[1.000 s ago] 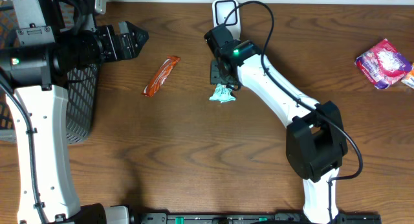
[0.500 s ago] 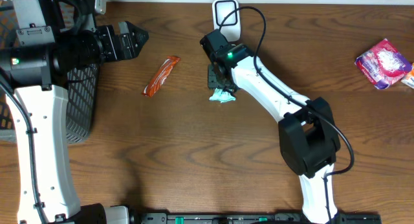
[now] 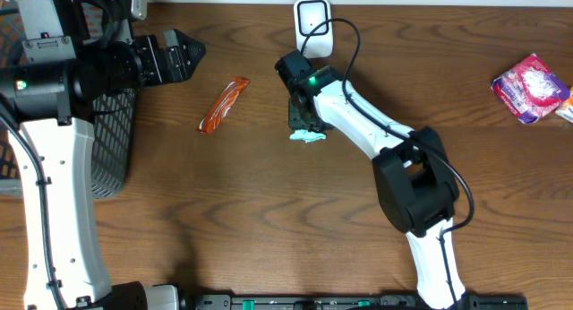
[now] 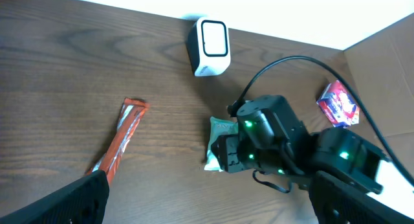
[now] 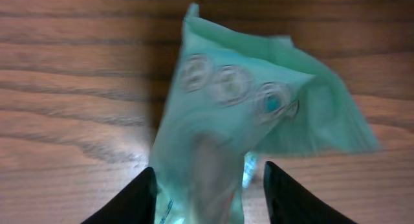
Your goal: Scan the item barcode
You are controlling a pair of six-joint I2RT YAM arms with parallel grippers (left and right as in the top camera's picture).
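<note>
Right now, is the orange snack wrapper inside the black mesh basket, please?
No, the orange wrapper lies on the wooden table, outside the basket.

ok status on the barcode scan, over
Left tool open, idle near the basket. Right tool open astride green packet, not gripped yet. Scanner just beyond; orange wrapper off to the side.

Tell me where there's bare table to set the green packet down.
Free: wood between the right arm and the pink packet; the near strip below the orange wrapper and green packet. Crowded: by the scanner, where the right claw straddles that packet; basket along the left edge.
</note>
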